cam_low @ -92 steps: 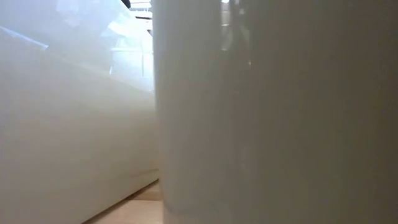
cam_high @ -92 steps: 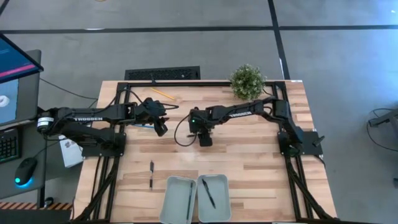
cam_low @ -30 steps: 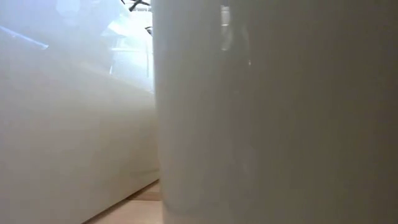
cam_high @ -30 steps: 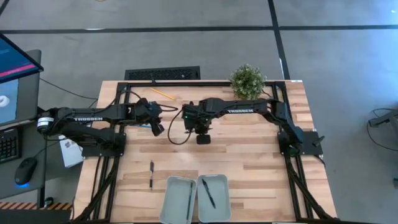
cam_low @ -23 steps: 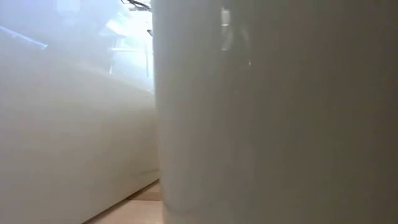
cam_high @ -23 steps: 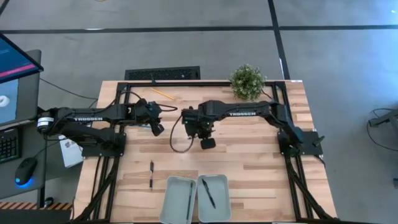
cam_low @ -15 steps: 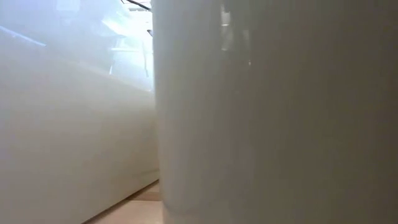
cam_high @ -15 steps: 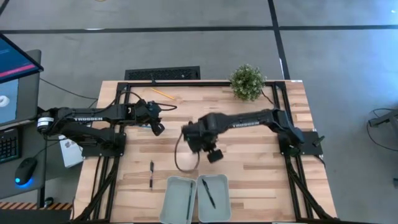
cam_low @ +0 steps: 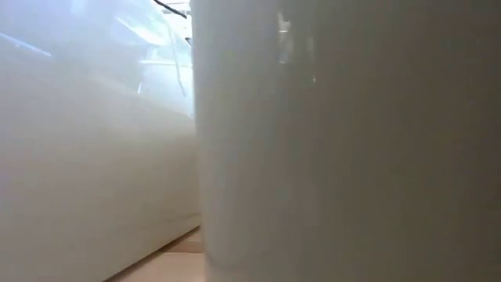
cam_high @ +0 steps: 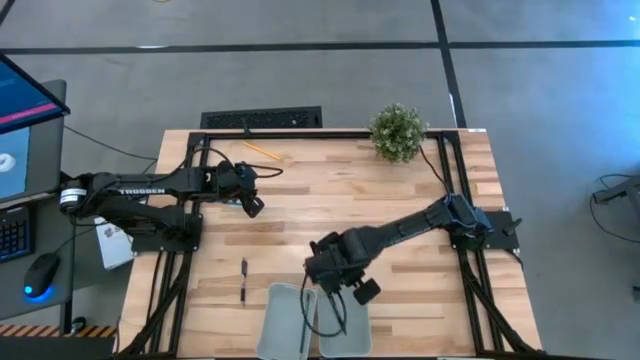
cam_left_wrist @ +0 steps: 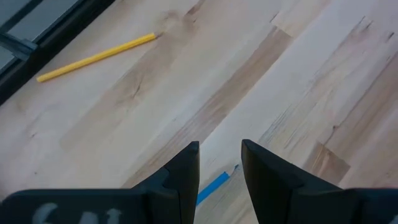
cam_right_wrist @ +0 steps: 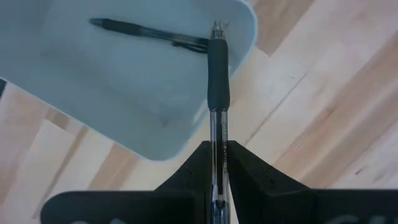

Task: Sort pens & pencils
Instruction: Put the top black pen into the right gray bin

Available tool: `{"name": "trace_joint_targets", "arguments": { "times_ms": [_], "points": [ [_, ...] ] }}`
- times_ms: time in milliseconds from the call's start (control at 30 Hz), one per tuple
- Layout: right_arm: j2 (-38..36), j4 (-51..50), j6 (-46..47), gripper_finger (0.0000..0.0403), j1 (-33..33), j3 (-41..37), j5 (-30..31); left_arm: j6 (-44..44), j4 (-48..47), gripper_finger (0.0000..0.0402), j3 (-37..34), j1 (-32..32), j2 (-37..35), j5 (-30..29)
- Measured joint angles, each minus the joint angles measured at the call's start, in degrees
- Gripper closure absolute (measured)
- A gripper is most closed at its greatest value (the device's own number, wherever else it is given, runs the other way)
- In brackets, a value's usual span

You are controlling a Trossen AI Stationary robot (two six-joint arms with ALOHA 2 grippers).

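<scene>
My right gripper (cam_high: 333, 278) hangs over the far end of the two grey trays at the table's near edge, shut on a pen (cam_right_wrist: 216, 93) with a clear barrel and a black rubber grip. The tray below it (cam_right_wrist: 93, 93) holds one black pen (cam_right_wrist: 149, 34). Another dark pen (cam_high: 243, 280) lies flat on the wood left of the trays. My left gripper (cam_left_wrist: 220, 155) hovers open at the far left. The light blue pencil (cam_left_wrist: 211, 188) lies on the table beneath it, partly hidden by a finger. The yellow pencil (cam_left_wrist: 96, 57) lies flat near the far edge. My right gripper pinches the pen's clear barrel (cam_right_wrist: 216, 134) between its two fingers, just behind the black rubber grip (cam_right_wrist: 217, 74). The fingers point down and the pen lies across them, sticking out to the side. It is held level and clear, its tip (cam_right_wrist: 217, 28) over the tray's rim.
The left tray (cam_high: 280, 330) and the right tray (cam_high: 355, 325) stand side by side at the near edge; their pale walls fill the low view. A small potted plant (cam_high: 398, 130) stands at the far right. Open wood lies between the arms.
My right gripper, shut on the pen, has swung from the table's far middle toward the near edge and now hangs over the trays' far end. The wrist has rolled on the way and the pen has been lifted off the table.
</scene>
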Motion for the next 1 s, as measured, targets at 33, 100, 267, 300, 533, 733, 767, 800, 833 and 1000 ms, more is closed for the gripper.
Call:
{"name": "trace_joint_targets", "arguments": {
  "times_ms": [33, 100, 267, 300, 533, 733, 767, 800, 833, 1000],
  "points": [
    [0.00, 0.02, 0.34, 0.0340, 0.75, 0.00, 1.02, 0.00, 0.00, 0.0290, 0.00, 0.00, -0.01, 0.00],
    [0.00, 0.10, 0.36, 0.0340, 2.31, 0.00, 2.30, 0.00, -0.01, 0.0290, 0.00, -0.01, -0.01, 0.01],
    [0.00, 3.14, 1.45, 0.0340, 6.29, 0.00, 2.44, -0.03, -0.47, 0.0290, 0.00, -0.01, -0.01, 0.37],
    [0.00, 4.46, 1.47, 0.0340, 6.99, 0.00, 2.42, -0.02, -0.80, 0.0290, 0.00, -0.01, -0.01, 1.10],
    [0.00, 14.96, 7.25, 0.0340, 9.97, 0.00, 2.39, 0.00, -2.15, 0.0290, 0.00, -0.01, -0.01, 4.24],
    [0.00, 16.17, 8.93, 0.0340, 9.74, 0.02, 3.98, -0.55, -2.11, 0.0290, 0.00, -0.01, -0.01, 4.24],
    [0.00, 16.16, 8.48, 0.0340, 9.78, 0.02, 4.13, -0.57, -2.10, 0.0290, 0.00, -0.01, -0.01, 4.24],
    [0.00, 16.14, 7.49, 0.0340, 9.81, 0.02, 4.16, -0.57, -2.10, 0.0290, 0.00, -0.01, -0.01, 4.22],
    [0.00, 16.15, 6.33, 0.0340, 9.81, 0.02, 4.27, -0.57, -2.12, 0.0290, 0.00, -0.01, -0.01, 4.22],
    [0.00, 16.88, 3.53, 0.0340, 10.05, -2.55, 5.76, -0.57, -2.10, 0.0290, 0.00, -0.01, -0.01, 4.22]
  ]
}}
